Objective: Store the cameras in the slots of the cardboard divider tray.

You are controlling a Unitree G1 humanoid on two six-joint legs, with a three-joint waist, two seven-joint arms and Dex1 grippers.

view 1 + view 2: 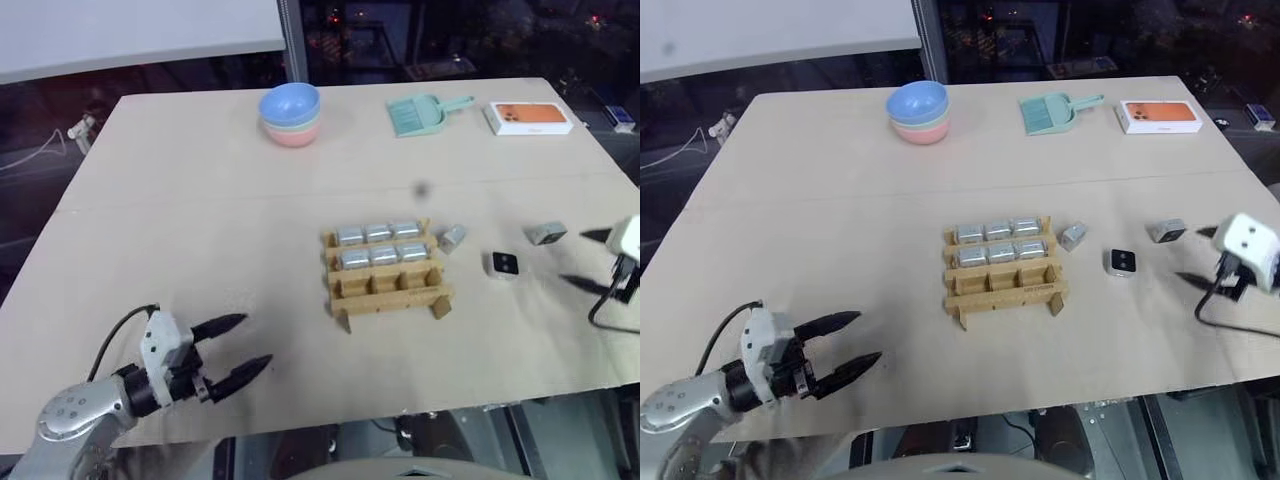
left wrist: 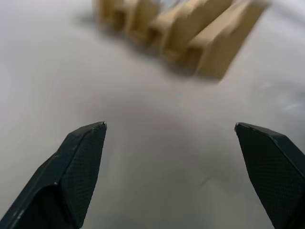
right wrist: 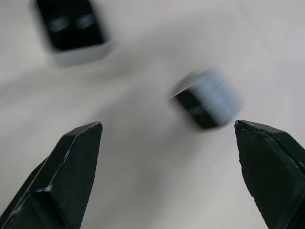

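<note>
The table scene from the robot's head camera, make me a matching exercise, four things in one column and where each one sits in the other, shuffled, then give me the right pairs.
Things:
1. stacked bowls
2. mint-green dustpan
3. orange-and-white phone box
4. cardboard divider tray

Places:
A. far right corner of the table
B. middle of the table, two rows filled with cameras
C. far edge, to the left of the other far-edge items
D. far edge, between the other two far-edge items

Pairs: 1-C, 2-D, 3-A, 4-B
</note>
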